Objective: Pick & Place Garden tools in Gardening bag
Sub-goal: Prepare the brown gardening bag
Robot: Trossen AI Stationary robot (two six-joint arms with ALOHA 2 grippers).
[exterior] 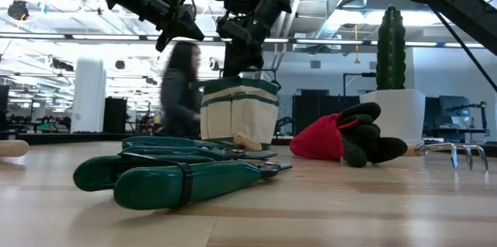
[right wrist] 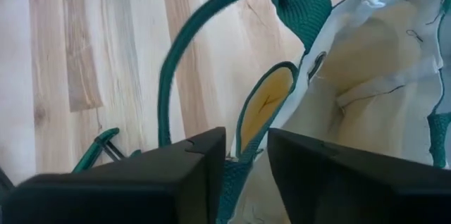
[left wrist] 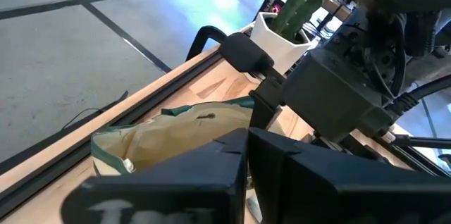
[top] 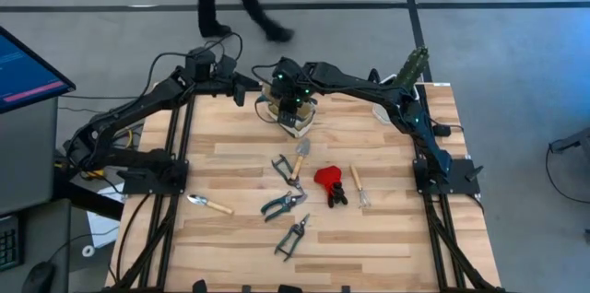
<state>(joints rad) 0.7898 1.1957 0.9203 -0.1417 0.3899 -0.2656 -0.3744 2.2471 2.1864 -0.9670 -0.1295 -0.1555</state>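
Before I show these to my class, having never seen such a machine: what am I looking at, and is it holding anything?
Two dark robot arms work at a wooden table. One picture looks down from above, one looks level across the tabletop, and two come from cameras on the wrists. The cream gardening bag stands at the far edge, beside a potted cactus. The right gripper is over the bag, its fingers either side of the bag's green-trimmed rim. The left gripper hangs shut and empty nearby. On the table lie pruning shears, a trowel and a red-and-black glove. A person walks past behind.
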